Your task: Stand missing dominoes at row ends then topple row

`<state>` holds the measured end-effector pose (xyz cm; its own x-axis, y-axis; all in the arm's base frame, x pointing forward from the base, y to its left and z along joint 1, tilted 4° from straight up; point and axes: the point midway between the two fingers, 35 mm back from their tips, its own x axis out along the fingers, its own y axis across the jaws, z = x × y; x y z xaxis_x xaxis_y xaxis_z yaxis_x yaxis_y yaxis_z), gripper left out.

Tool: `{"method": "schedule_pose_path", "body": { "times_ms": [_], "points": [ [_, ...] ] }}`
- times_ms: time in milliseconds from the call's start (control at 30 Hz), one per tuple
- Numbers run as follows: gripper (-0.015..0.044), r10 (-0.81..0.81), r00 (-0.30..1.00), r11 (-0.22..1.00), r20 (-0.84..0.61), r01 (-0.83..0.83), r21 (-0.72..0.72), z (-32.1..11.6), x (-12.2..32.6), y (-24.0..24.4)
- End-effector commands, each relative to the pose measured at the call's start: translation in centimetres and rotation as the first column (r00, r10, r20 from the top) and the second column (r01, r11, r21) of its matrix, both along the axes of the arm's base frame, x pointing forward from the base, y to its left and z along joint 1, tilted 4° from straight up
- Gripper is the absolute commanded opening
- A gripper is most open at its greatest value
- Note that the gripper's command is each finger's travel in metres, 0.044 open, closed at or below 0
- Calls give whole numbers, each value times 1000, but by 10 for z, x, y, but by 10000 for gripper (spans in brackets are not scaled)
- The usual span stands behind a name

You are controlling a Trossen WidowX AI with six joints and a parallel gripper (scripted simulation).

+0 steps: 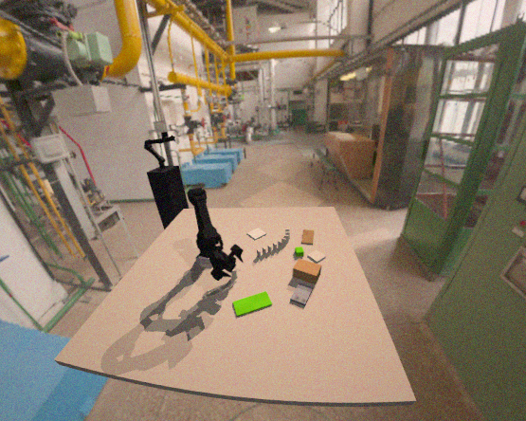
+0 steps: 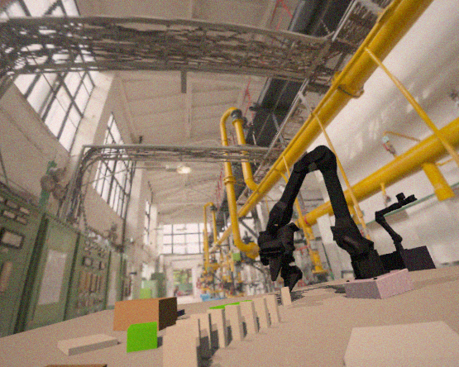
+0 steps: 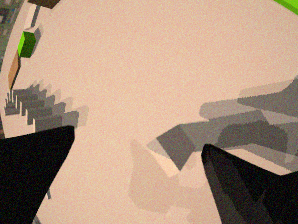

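Observation:
Several pale dominoes (image 1: 271,250) (image 2: 234,321) stand in a curved row; the row is also at the left of the wrist view (image 3: 45,123). A single domino (image 2: 286,296) (image 3: 176,146) stands upright apart from the row's arm-side end, with a wider gap than those in the row. The arm hides it in the top view. My gripper (image 1: 235,268) (image 2: 282,285) (image 3: 140,143) is wide open and empty, pointing down above and close to this single domino. In the wrist view the domino appears between the fingertips, nearer the right one. No other loose domino can be made out.
A green slab (image 1: 252,303), a grey box (image 1: 301,295), a brown box (image 1: 306,270) (image 2: 136,314) and a green cube (image 1: 299,252) (image 2: 142,337) lie around the row. Flat tiles (image 1: 256,233) (image 1: 307,236) (image 1: 317,256) lie near its back part. A pinkish block (image 2: 362,288) is by the arm's base.

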<state>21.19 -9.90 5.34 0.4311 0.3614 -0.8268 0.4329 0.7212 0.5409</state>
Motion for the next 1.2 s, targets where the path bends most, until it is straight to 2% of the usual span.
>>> {"method": "schedule_pose_path", "body": {
  "times_ms": [0, 167, 867, 1167],
  "points": [
    [440, -527, 768, 849, -363, 452, -275, 53, -4, 1],
    [440, -643, 674, 766, -365, 558, -320, 61, -5, 2],
    [440, -643, 674, 766, -365, 558, -320, 60, -5, 2],
    [440, -642, 674, 766, -365, 557, -319, -2, 0, 1]
  ]
}}
